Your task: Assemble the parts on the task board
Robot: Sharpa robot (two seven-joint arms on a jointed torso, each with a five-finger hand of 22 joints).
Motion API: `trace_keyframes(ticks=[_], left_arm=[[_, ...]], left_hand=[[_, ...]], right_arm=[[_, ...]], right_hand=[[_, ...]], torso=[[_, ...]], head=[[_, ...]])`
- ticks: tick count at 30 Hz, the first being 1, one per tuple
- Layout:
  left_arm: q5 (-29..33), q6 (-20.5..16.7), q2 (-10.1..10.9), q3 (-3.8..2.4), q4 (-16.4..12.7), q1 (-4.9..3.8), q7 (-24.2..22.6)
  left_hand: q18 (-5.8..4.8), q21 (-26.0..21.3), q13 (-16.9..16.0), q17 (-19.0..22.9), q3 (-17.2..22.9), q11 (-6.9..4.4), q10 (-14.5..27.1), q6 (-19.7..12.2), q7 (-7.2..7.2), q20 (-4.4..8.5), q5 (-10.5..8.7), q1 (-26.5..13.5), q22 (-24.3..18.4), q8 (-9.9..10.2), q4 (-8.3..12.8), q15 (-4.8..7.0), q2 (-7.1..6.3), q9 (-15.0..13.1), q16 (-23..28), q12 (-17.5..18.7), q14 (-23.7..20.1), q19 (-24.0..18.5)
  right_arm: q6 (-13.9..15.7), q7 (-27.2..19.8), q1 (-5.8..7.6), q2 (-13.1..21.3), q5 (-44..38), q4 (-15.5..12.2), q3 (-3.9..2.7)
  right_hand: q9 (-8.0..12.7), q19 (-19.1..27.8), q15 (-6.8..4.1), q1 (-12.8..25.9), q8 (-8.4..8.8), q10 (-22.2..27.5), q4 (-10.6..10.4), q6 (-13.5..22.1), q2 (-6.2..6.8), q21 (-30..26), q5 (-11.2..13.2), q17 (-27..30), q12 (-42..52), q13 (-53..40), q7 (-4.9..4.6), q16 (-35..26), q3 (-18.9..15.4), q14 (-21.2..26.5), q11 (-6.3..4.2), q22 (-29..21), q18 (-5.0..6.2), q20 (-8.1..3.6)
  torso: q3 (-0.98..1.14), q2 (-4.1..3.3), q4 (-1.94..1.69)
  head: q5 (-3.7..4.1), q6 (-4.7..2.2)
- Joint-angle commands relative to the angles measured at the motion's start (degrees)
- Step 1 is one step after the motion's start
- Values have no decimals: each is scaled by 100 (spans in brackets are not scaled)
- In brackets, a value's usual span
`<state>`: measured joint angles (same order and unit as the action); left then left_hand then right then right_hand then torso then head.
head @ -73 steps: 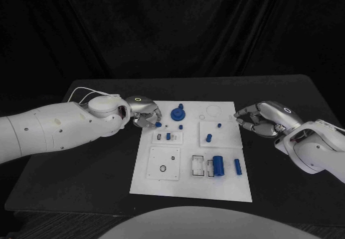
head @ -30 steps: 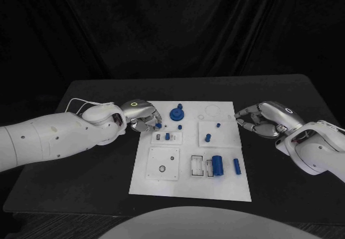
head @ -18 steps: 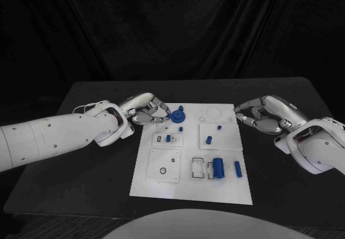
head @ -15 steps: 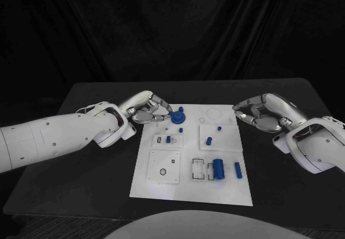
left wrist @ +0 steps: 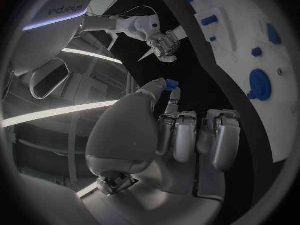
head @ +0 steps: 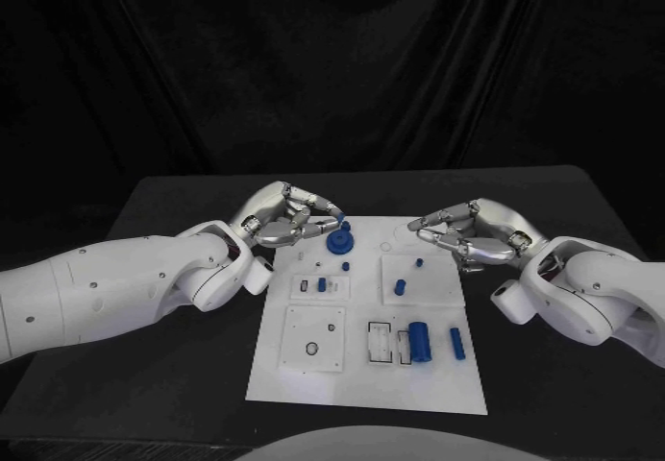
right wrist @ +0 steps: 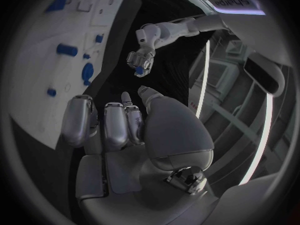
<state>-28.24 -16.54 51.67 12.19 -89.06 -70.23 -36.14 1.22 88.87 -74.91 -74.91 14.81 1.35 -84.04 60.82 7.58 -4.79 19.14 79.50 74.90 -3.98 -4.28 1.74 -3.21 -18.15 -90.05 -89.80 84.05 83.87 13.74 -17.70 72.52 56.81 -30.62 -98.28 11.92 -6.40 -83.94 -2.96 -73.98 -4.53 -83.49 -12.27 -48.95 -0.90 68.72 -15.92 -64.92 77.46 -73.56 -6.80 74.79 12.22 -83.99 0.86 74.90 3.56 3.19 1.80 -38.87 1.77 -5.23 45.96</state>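
Up by the far edge of the task board (head: pixel 366 384), the left hand (head: pixel 288 218) is pinching a small blue part (left wrist: pixel 172 83) at its fingertips, while the right hand (head: pixel 464 231) is hovering opposite, fingers curled on nothing.

Just a black surface (head: pixel 166 317) under everything, and a dark curtain (head: pixel 332 86) hanging in folds right behind it.

White smooth-shelled arms w/ small dark screw dots; silver metallic left hand (head: pixel 288 217), right hand (head: pixel 464 230).
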Motion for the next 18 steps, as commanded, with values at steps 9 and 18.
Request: trace_keyframes(ticks=[9, 18], left_arm=[[882, 657, -128, -6, -285, -17, -401], [909, 804, -187, -5, -452, -16, -492]], left_hand=[[-95, 15, -1486, -1509, -37, -36, -573, 172, -210, 33, -86, -4, 1473, -3, -51, 18, 104, 12, 5, 10, 595, 542], [-94, 12, -1486, -1509, -46, -34, -573, 166, -208, 32, -102, -11, 1472, -2, -61, 15, 123, 17, 5, 9, 595, 539]], right_arm=[[-2676, 386, -93, -328, 3872, 120, -3], [-3393, 571, -249, -554, 4906, 222, -3]], right_hand=[[55, -124, -183, 237, -13, -157, -33, 253, -141, 207, 208, -285, 212, -282, 187, 221, -262, -267, -195, 989, 35, -156], [102, -128, -262, 626, -153, -198, 234, 592, -564, 332, 625, -417, 293, -390, 307, 327, -375, -274, -291, 1008, 17, -238]], torso=[[1, 21, 33], [13, 28, 33]], head=[[141, -253], [234, -208]])
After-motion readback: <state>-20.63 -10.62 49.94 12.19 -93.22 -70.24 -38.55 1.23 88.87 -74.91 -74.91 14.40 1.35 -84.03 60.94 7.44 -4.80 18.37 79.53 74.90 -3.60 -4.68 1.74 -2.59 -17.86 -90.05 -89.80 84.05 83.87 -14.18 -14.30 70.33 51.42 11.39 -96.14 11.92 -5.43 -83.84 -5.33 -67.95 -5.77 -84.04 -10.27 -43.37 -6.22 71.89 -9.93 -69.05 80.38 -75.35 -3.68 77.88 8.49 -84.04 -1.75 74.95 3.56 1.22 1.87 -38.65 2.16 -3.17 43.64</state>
